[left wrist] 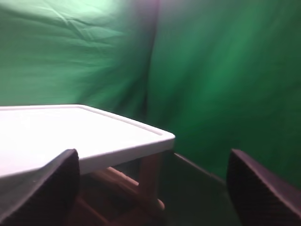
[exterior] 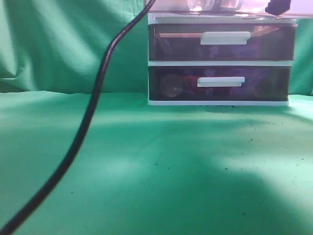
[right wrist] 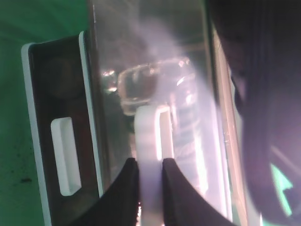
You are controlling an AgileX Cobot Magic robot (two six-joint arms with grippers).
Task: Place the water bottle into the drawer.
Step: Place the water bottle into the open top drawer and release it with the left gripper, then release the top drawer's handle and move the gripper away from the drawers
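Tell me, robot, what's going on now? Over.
Right gripper shut on top drawer handle. Bottle lying inside drawer. Left gripper open, empty, beside cabinet top. Nothing blocking.

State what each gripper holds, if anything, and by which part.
The right gripper is shut on the white bar handle of the top drawer. The left gripper is open and holds nothing.

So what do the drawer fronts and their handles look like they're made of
The drawer fronts look like glossy, translucent dark purple-brown plastic: shapes show faintly through them. The handles seem opaque white plastic with a smooth moulded look, like the cabinet frame.
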